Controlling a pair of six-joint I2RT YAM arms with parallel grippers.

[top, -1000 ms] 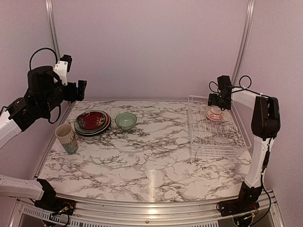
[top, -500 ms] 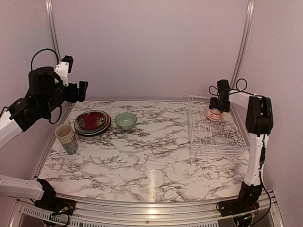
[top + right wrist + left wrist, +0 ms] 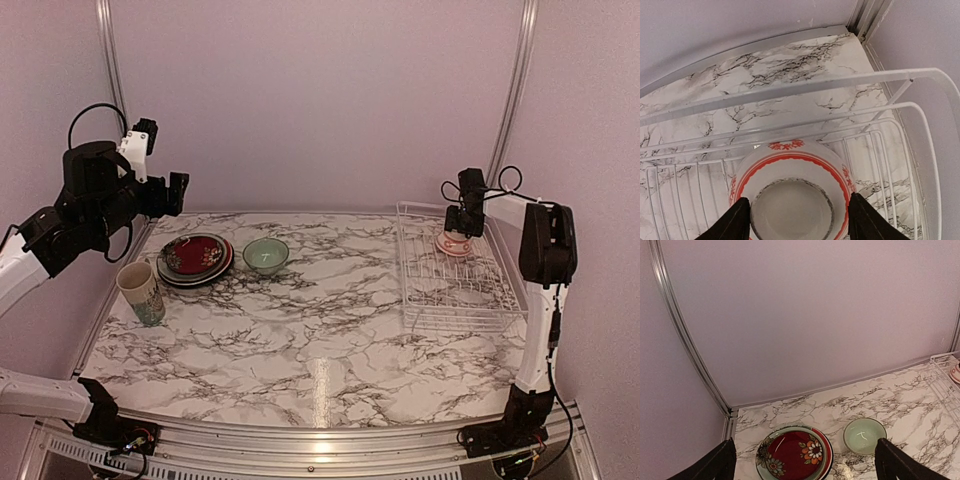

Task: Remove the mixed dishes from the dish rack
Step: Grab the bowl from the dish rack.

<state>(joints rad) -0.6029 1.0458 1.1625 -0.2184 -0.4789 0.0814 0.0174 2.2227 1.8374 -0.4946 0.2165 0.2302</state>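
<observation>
The white wire dish rack (image 3: 462,292) stands at the right of the table. A small red-and-white patterned bowl (image 3: 455,244) lies upside down in its far end, and fills the right wrist view (image 3: 790,195). My right gripper (image 3: 466,224) is open just above it, one finger (image 3: 735,222) on each side of the bowl. My left gripper (image 3: 172,192) is open and empty, held high over the table's far left. Below it are a stack of plates (image 3: 794,452) with a dark red flowered one on top, a pale green bowl (image 3: 864,436) and a cream mug (image 3: 140,292).
The rack's rim wires (image 3: 840,85) run close around the patterned bowl. The rack's corner (image 3: 945,372) shows at the right edge of the left wrist view. Lilac walls with metal rails enclose the table at the back and sides.
My right gripper has come down and in over the patterned bowl in the rack. The left arm has shifted slightly to the right.
</observation>
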